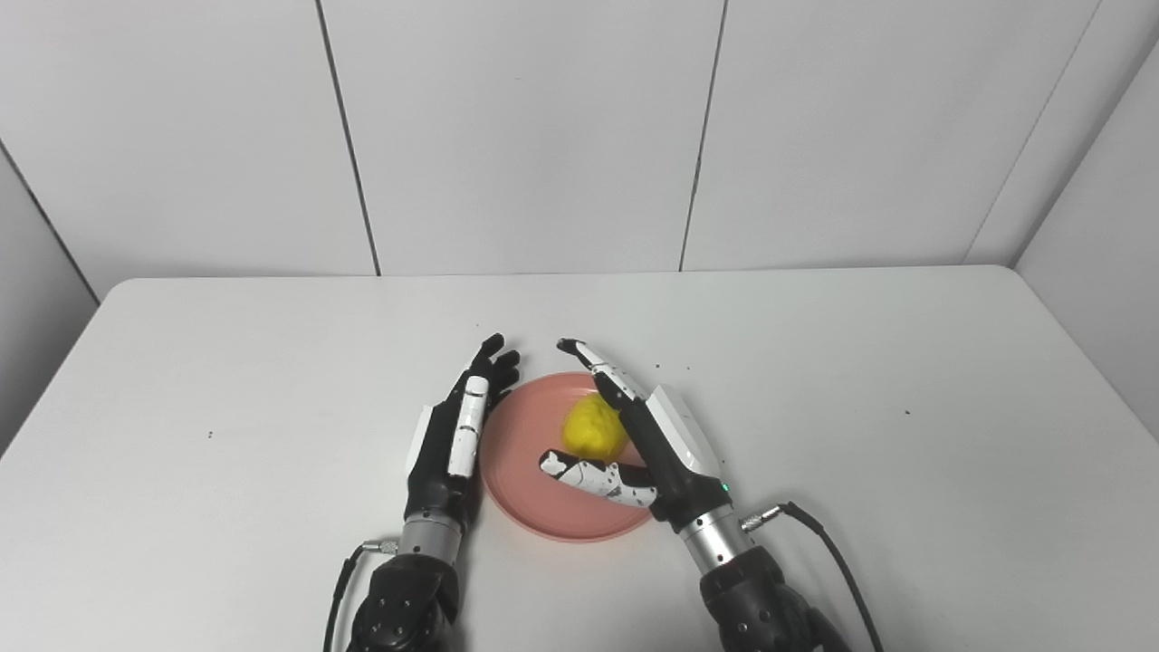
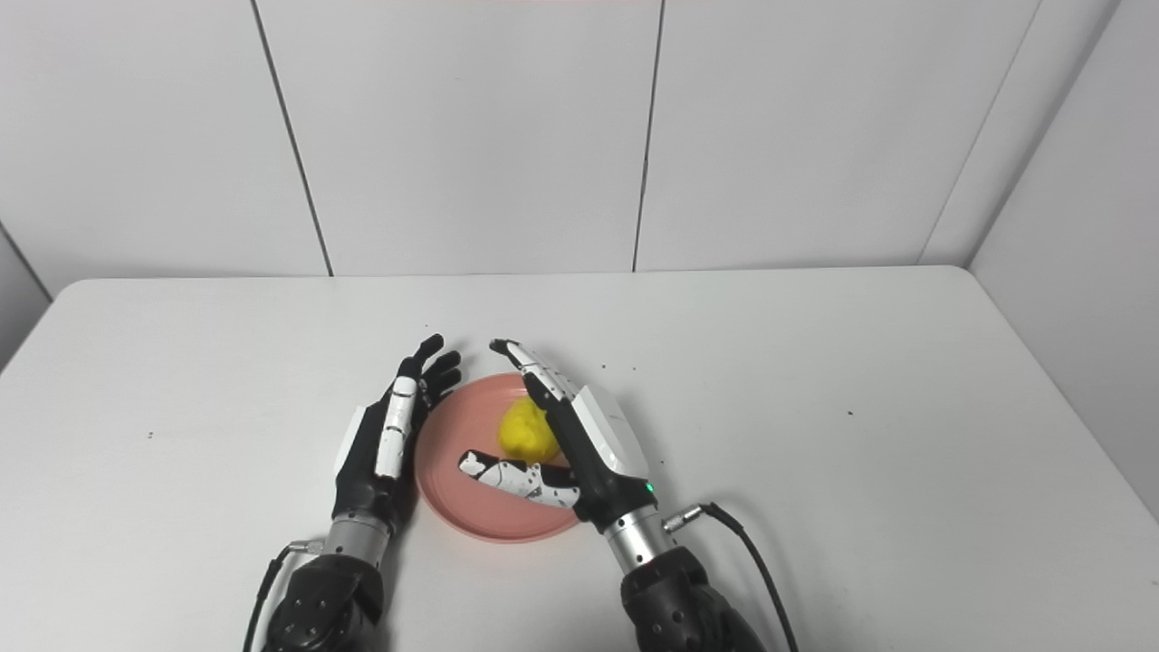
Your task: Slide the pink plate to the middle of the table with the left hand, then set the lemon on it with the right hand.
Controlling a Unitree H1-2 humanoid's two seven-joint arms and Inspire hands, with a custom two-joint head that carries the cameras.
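Black and white, the right hand (image 1: 647,435) comes in nearest to the camera, its wrist at the near right rim of the pink plate (image 1: 521,453). Its thumb lies across the near part of the plate, on the camera side of the lemon (image 1: 594,427), and its long fingers (image 1: 605,371) pass along the right side of the fruit and reach beyond it. So the lemon sits in the open angle between thumb and fingers, to the left of the palm. The fingers are close together and straight; I cannot tell if any of them touches the lemon, but they do not close on it.

The lemon rests on the plate, a little right of the plate's centre, and the plate is about in the middle of the table (image 1: 815,362).

The left hand (image 1: 457,426) stands edge-up just beside the left rim of the plate, fingers extended and holding nothing.

Judging from this, the placing looks done, and the next move for the right hand is to draw away to the right, since the lemon is on its left.
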